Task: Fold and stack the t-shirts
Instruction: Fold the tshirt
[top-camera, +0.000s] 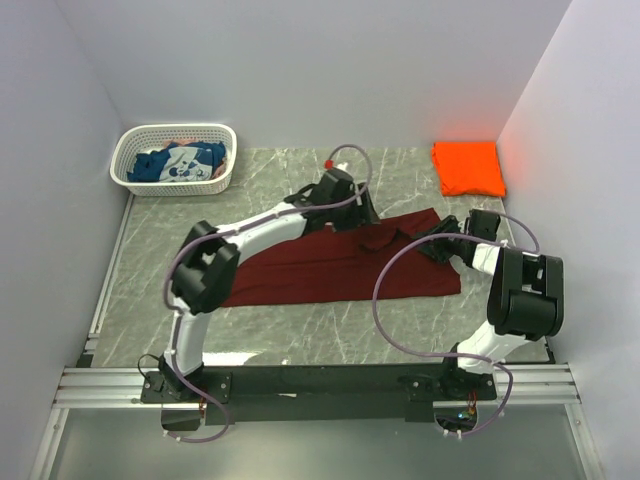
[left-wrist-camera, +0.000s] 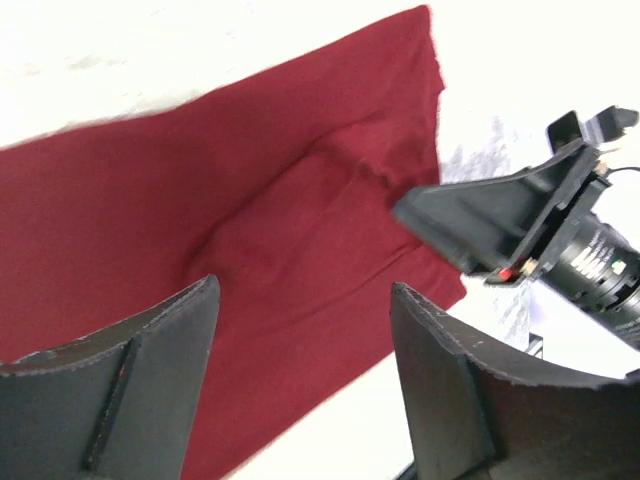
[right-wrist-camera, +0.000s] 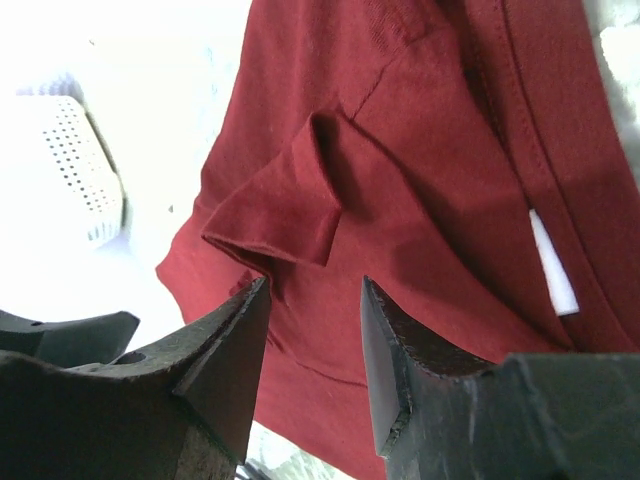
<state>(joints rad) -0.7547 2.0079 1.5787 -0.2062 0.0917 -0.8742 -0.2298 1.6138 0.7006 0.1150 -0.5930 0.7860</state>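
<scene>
I count one t-shirt of at least four as done: the orange t-shirt (top-camera: 468, 167) lies folded into a neat square at the far right corner of the table (top-camera: 300, 340). The maroon t-shirt (top-camera: 330, 270) is the one in hand; it lies across the middle of the table as a long band, flat over most of its length but rumpled at its right end, so I judge it part-folded at best. My left gripper (left-wrist-camera: 302, 290) hovers over the band's far edge with its fingers spread wide and nothing between them. My right gripper (right-wrist-camera: 315, 285) sits low over the rumpled right end, jaws parted about halfway, also empty as far as I can see. Just past its fingertips a sleeve (right-wrist-camera: 275, 215) stands up in a loose flap, and a white label (right-wrist-camera: 553, 262) shows farther along the cloth. I take that sleeve as the next thing to tuck or flatten before the band can be folded across itself. The blue t-shirt (top-camera: 180, 162) with the white print is bundled in the white basket (top-camera: 175, 131) at the far left corner, unfolded. So what remains is finishing the maroon fold, setting it on the orange one, then fetching, folding and stacking the ones in the basket.
</scene>
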